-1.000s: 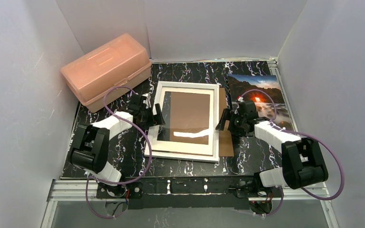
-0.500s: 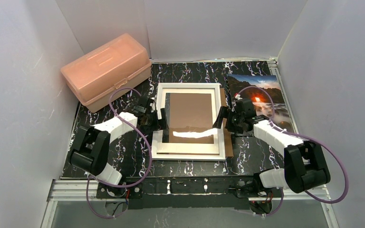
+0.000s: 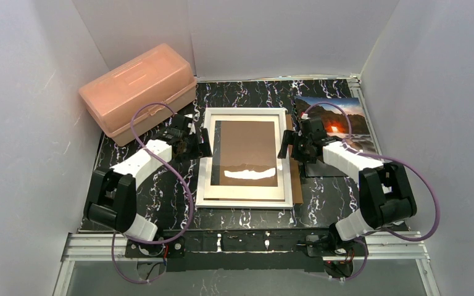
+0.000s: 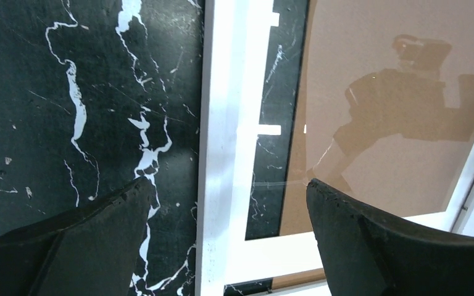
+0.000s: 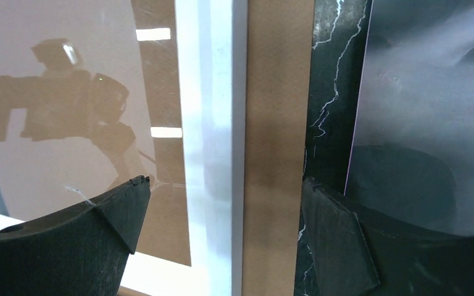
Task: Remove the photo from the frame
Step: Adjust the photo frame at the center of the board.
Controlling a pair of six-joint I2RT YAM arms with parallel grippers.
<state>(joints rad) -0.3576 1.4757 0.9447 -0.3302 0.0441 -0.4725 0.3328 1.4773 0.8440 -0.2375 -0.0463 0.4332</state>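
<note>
Both arms reach in low, one on each side of the frame (image 3: 245, 113). The left gripper (image 3: 202, 148) straddles its left border, jaws spread, gripping nothing. The right gripper (image 3: 287, 145) does the same on the right border. The frame lies flat mid-table with a brown board (image 3: 247, 151) showing inside it. The photo (image 3: 344, 112) lies flat to its right, partly under the right arm, with its orange glow visible.

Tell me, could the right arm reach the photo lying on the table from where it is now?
Probably yes. The photo lies flat just beside the right gripper, which hangs open over the frame's right edge. Part of the arm and its own cable cross above it.
</note>
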